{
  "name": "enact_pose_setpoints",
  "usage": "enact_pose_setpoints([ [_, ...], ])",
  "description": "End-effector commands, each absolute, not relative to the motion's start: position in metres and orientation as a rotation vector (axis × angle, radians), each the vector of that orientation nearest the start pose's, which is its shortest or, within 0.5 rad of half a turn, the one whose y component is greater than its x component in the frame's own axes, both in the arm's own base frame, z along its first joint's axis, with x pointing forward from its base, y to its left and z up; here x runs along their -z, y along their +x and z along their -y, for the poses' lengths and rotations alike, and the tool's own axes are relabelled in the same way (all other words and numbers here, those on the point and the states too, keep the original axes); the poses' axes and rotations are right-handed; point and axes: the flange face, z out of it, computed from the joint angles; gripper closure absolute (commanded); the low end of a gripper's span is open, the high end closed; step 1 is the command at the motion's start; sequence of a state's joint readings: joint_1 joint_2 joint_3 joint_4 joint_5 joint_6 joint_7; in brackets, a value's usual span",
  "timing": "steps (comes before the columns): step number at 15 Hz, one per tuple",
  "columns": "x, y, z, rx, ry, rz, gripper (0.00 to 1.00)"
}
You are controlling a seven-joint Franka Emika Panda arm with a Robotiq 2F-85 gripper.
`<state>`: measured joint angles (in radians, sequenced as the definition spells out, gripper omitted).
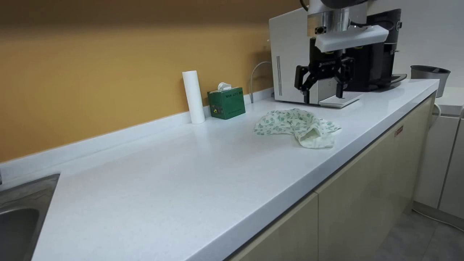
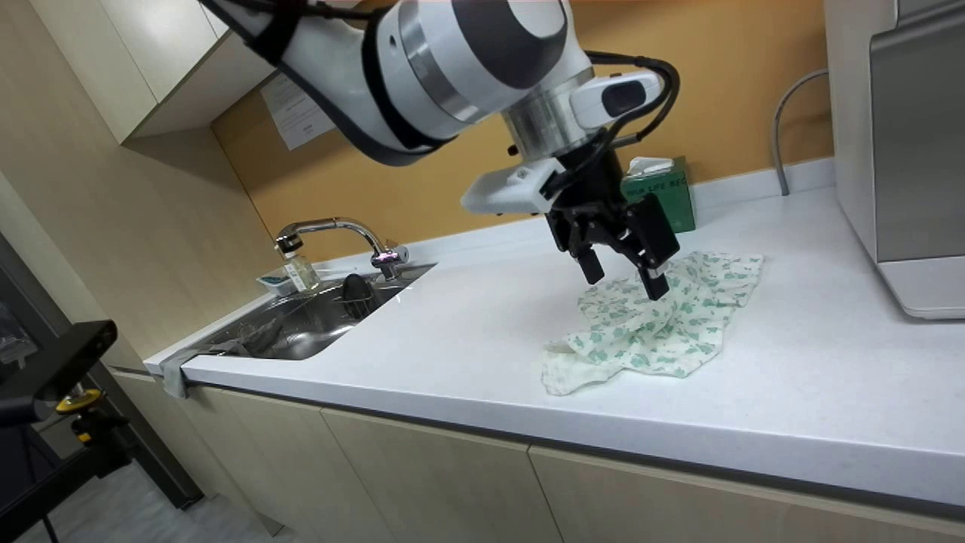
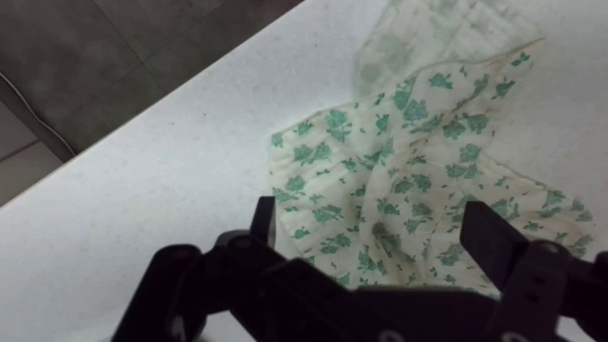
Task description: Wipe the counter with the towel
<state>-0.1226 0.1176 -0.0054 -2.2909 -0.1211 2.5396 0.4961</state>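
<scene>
The towel is white with green leaf prints. It lies crumpled on the white counter (image 1: 163, 188) and shows in both exterior views (image 1: 286, 123) (image 2: 678, 332). Part of it is folded over, with a paler side turned up. My gripper (image 1: 323, 96) is above the towel, fingers pointing down, apart from it; it also shows in an exterior view (image 2: 624, 280). In the wrist view the gripper (image 3: 370, 213) is open, with nothing between its fingers, and the towel (image 3: 332, 180) lies below it. The gripper body hides the towel's near part there.
A white paper roll (image 1: 194, 97) and a green tissue box (image 1: 227, 103) stand by the wall. A white appliance (image 1: 290, 54) and a black machine (image 1: 369, 69) stand at the far end. A sink (image 2: 317, 343) with a faucet (image 2: 332, 224) is at the opposite end. The counter's front edge (image 3: 142, 114) drops to the floor.
</scene>
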Motion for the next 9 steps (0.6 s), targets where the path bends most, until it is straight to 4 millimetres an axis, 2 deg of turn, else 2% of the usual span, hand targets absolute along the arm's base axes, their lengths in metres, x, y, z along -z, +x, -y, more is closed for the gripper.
enact_pose_setpoints([
  [1,-0.300,0.572,0.075,0.230,-3.100,-0.615,0.00],
  [5,-0.282,0.603,0.088,0.288,-3.102,-0.507,0.00],
  [9,-0.257,0.627,0.092,0.263,-3.083,-0.440,0.00],
])
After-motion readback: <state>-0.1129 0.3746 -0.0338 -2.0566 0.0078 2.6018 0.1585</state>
